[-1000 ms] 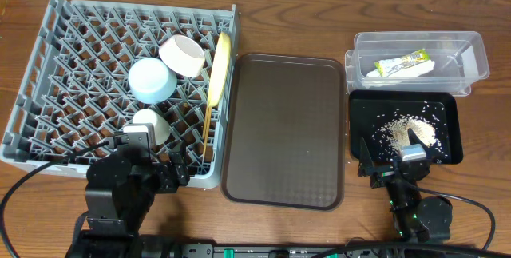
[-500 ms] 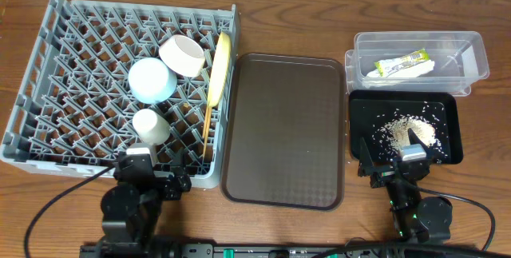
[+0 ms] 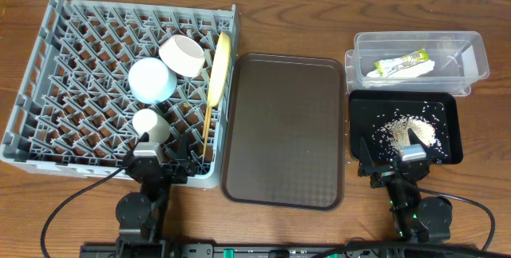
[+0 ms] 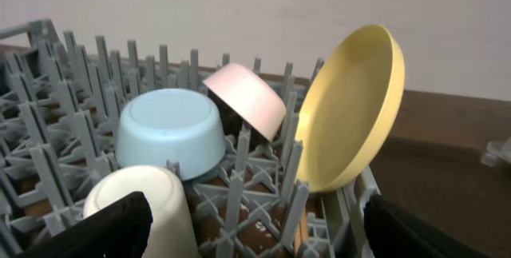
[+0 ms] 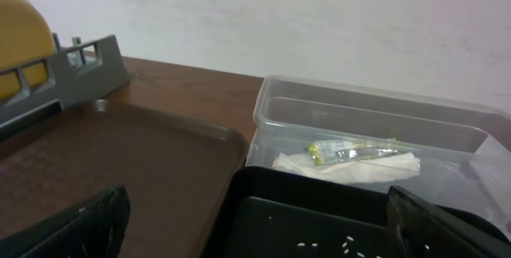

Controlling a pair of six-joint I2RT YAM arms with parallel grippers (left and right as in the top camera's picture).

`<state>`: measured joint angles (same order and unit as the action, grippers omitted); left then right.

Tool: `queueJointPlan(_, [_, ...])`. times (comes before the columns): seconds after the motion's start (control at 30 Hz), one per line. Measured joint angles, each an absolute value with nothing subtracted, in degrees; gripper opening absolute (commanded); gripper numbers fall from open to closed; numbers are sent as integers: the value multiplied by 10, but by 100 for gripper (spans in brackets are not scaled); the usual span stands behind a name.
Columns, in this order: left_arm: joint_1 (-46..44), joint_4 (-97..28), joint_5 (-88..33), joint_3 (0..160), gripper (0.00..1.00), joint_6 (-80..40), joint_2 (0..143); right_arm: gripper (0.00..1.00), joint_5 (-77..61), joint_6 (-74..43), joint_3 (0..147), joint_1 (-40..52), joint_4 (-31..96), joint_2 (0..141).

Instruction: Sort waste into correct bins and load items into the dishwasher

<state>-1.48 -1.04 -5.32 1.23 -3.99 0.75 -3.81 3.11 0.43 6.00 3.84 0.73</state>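
Observation:
The grey dish rack (image 3: 56,66) holds the light-blue bowl (image 3: 152,80), the white bowl (image 3: 183,55), the small white cup (image 3: 150,125), the upright pale-yellow plate (image 3: 219,68) and the wooden chopsticks (image 3: 207,130). They also show in the left wrist view: blue bowl (image 4: 169,140), white bowl (image 4: 247,102), cup (image 4: 148,210), plate (image 4: 351,106). The clear tub (image 3: 471,54) holds the green-and-yellow wrapper (image 3: 402,63) and white napkin (image 3: 383,78). The black tray (image 3: 447,114) holds rice scraps (image 3: 407,130). My left gripper (image 3: 156,166) is open and empty at the rack's near edge. My right gripper (image 3: 397,166) is open and empty at the black tray's near edge.
The brown serving tray (image 3: 283,130) lies bare between the rack and the bins; it also shows in the right wrist view (image 5: 120,162). The wooden table (image 3: 303,10) runs behind everything. Cables trail from both arms at the front edge.
My left arm has come down a little and now hangs above the rack's near edge. The cup stays in the rack. The right arm has not moved.

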Motion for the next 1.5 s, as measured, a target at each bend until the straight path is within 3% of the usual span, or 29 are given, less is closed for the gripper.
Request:
queueJointPlan(0.47, [-13,-15,-34,10,88,34,6,99,-38,32,4,60,38,7])
queueJointPlan(1.5, [-13,-15,-34,10,88,45,6,99,-38,32,4,60,38,7])
